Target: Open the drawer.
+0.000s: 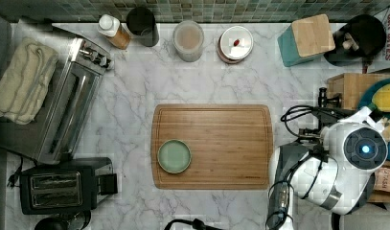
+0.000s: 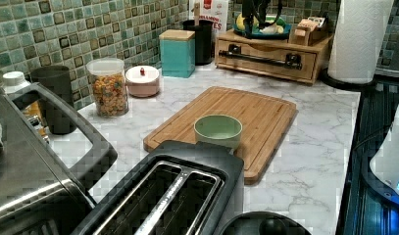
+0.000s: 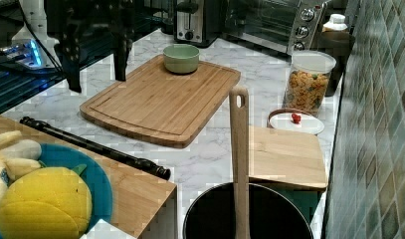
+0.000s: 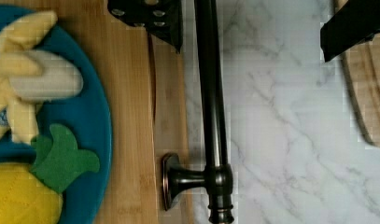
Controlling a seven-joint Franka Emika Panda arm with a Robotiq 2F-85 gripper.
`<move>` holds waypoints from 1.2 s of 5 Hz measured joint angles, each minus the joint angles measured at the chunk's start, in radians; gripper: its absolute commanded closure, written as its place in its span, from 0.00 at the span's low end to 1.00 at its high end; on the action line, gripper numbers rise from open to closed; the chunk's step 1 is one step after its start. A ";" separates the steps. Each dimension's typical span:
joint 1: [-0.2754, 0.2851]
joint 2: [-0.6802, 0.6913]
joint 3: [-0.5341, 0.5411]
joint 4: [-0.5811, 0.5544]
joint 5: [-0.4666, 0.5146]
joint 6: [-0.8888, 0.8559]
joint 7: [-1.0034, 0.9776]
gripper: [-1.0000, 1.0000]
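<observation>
The drawer (image 2: pixel 265 61) sits shut in a small bamboo cabinet (image 3: pixel 140 191) on the marble counter. Its long black bar handle (image 4: pixel 211 93) (image 2: pixel 265 56) (image 3: pixel 93 145) runs across the drawer front on two posts. My gripper (image 4: pixel 250 42) (image 3: pixel 96 74) is open and hangs above the handle. One finger (image 4: pixel 152 18) is over the cabinet top and the other finger (image 4: pixel 351 28) is over the marble, so the bar lies between them. Neither finger touches the bar. The white arm (image 1: pixel 346 158) reaches over the cabinet at the top view's right.
A blue plate (image 4: pixel 92 116) of plush fruit rests on the cabinet top. A cutting board (image 1: pixel 212 146) carrying a green bowl (image 1: pixel 174 156) lies close in front of the drawer. A teal box (image 2: pixel 177 51), a black utensil pot (image 3: pixel 247 214) and a paper towel roll (image 2: pixel 359 39) flank the cabinet.
</observation>
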 measured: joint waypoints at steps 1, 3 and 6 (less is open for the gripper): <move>-0.002 0.046 0.002 0.000 0.047 0.028 -0.014 0.00; -0.003 0.098 0.000 0.000 0.043 -0.014 -0.031 0.00; -0.023 0.173 -0.002 0.000 0.048 0.086 -0.153 0.00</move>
